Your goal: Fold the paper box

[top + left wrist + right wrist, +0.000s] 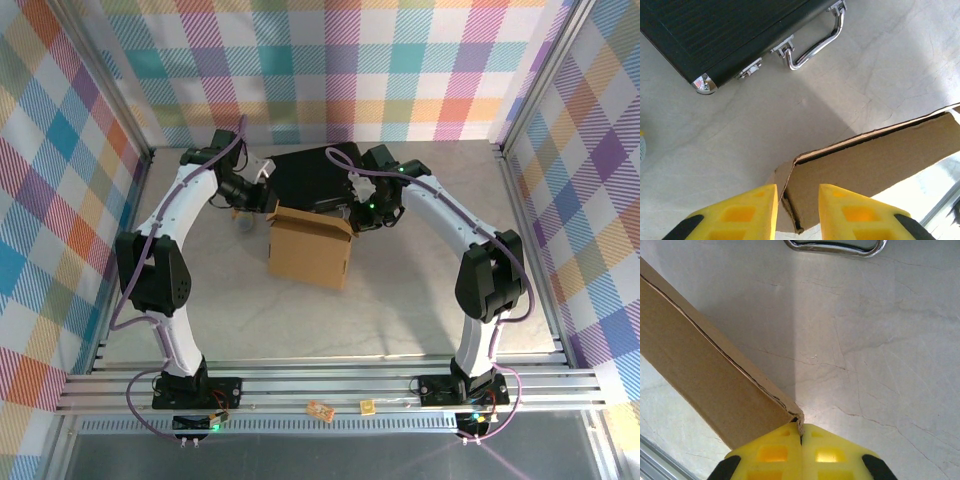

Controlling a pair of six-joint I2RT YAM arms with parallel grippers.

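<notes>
1. Near edge: aluminium rails (320,385) run across the front and carry both arm bases. Two small orange-yellow pieces (320,410) lie on the lowest rail; they are too small to identify.
2. Surface: the tabletop (300,320) is pale, stone-patterned and crossed by fine darker veins. It is bare in front of the box.
3. Centre: the paper box (310,248) stands on the tabletop between the two arms, brown and partly formed, with its upper edges raised.
4. Left pincer (798,200): the yellow fingers are spread and straddle a folded cardboard corner, with a gap showing on both sides.
5. Right pincer (801,432): the fingers are pressed together at the box's other upper corner, and the ragged cardboard tip meets their seam. Whether it is caught cannot be told.
6. Behind the box, and just beside it, a black case (310,175) with metal latches and a handle lies flat.
7. Enclosure: pastel plaid cloth walls (330,60) stand on three sides, with aluminium posts (545,80) at the far corners.
</notes>
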